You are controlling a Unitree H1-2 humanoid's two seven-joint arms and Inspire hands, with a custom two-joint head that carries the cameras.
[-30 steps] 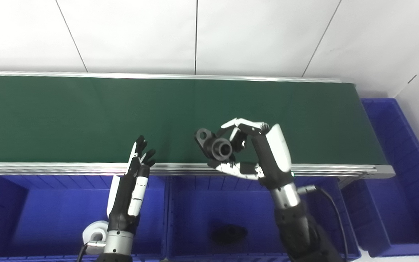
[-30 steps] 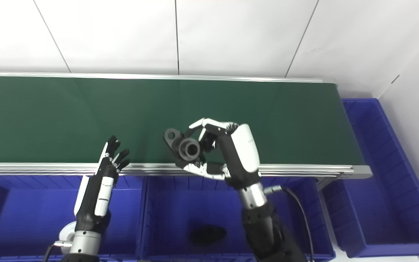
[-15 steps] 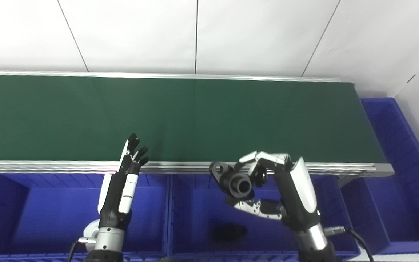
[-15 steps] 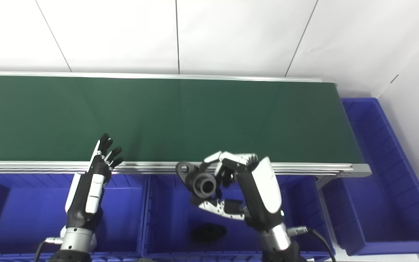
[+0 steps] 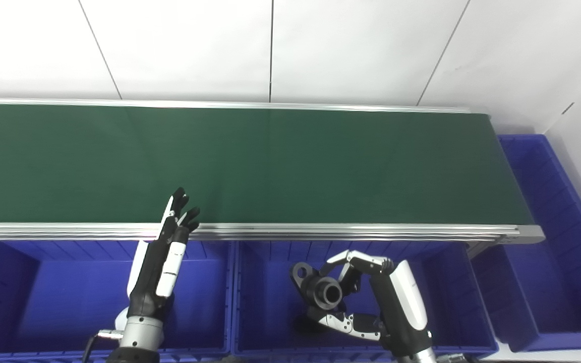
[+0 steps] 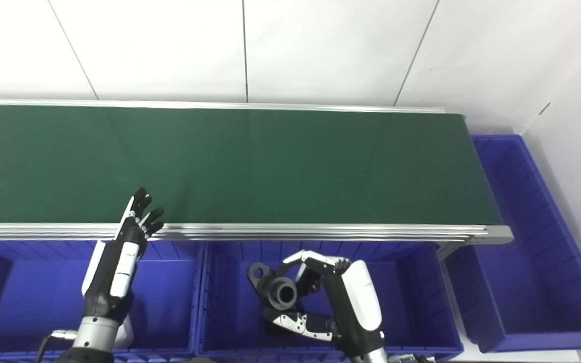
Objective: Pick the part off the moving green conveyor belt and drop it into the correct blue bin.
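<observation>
The right hand (image 5: 371, 297) pinches the black part (image 5: 321, 290) low in the frame, inside the middle blue bin (image 5: 265, 297), so it can drop there. The left hand (image 5: 162, 259) is spread and empty, waiting near the green belt (image 5: 270, 166).

The conveyor belt (image 5: 270, 161) runs left to right behind a row of bins (image 5: 270, 282), with another bin (image 5: 553, 242) off its right end, beside the wall.
</observation>
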